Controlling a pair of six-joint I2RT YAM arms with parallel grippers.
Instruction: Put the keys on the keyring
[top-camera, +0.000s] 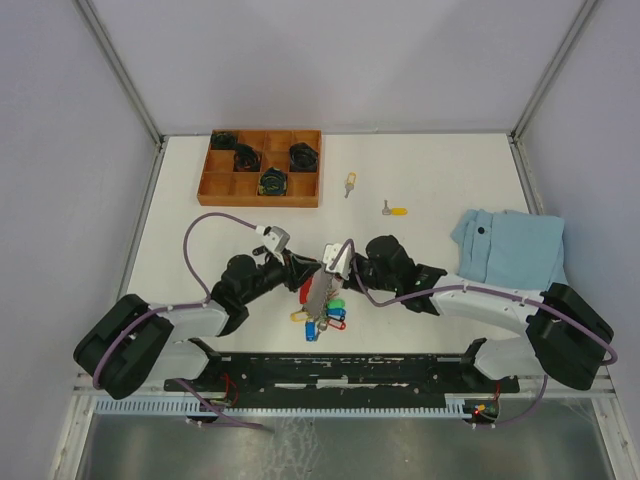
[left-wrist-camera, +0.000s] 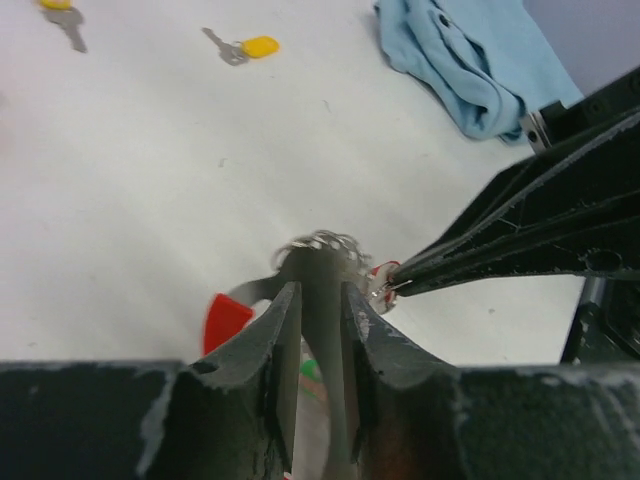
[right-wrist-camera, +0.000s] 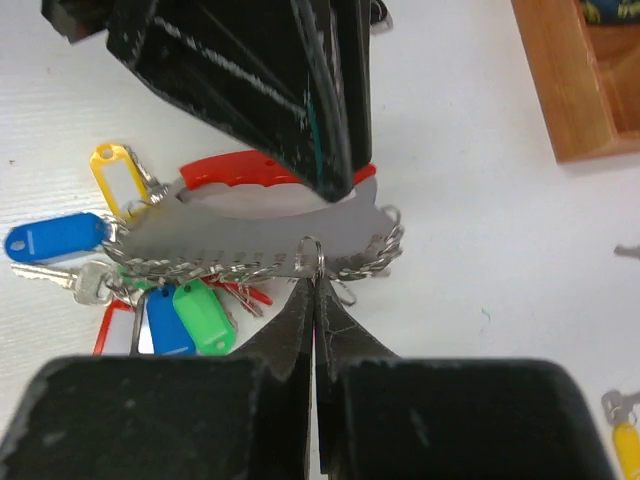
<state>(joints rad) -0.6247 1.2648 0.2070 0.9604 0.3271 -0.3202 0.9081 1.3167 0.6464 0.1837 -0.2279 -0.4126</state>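
The keyring (right-wrist-camera: 250, 235) was a dull grey metal band edged with bright beaded chain. Its red strap (right-wrist-camera: 235, 168) was glossy plastic and its tags (right-wrist-camera: 205, 315) smooth, shiny plastic. The keys (top-camera: 395, 210), far on the table (top-camera: 440, 170), were silvery metal with glossy yellow tags. The table itself looked white and matt. The far-left tray (top-camera: 258, 201) was plain wood, and the cloth (top-camera: 510, 250) on the right was soft and creased. The fingers (left-wrist-camera: 250, 350) of the left gripper (left-wrist-camera: 320, 290) were matt black plastic, scuffed grey at the edges.

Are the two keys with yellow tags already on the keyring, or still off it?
Off it. One key and the other key lie loose on the table, well apart from the keyring.
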